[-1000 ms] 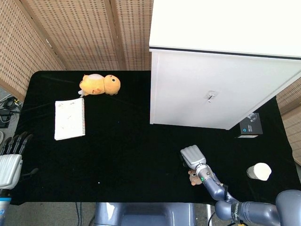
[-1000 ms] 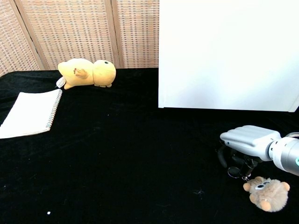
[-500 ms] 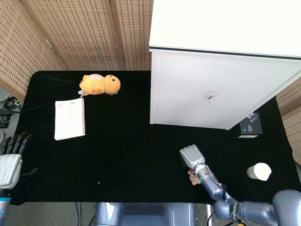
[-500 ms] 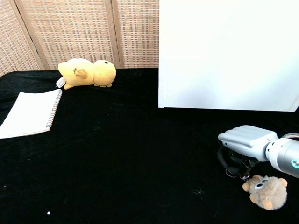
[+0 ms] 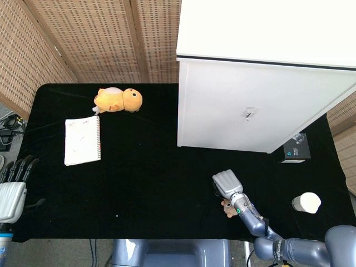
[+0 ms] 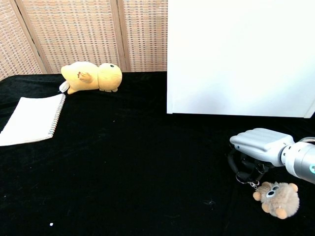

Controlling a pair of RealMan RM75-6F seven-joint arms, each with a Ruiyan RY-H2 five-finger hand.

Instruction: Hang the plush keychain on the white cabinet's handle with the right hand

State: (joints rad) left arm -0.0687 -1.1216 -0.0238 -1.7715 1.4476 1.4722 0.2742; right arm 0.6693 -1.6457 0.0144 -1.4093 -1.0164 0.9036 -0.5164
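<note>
Head view: right hand [image 5: 227, 183], grey, palm down near the front table edge; small brown plush keychain [image 5: 227, 208] just beneath it; handle [image 5: 248, 114] on white cabinet [image 5: 245, 111], well apart

Chest view: fingers [image 6: 242, 169] hooked on keychain ring, plush resting on the table. Risk: thin hold, ring slips during lift

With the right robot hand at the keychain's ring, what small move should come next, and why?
Probably lift straight up. The right robot hand has its fingers curled on the ring of the plush keychain, whose plush lies on the table, and the handle sits higher on the white cabinet.
</note>
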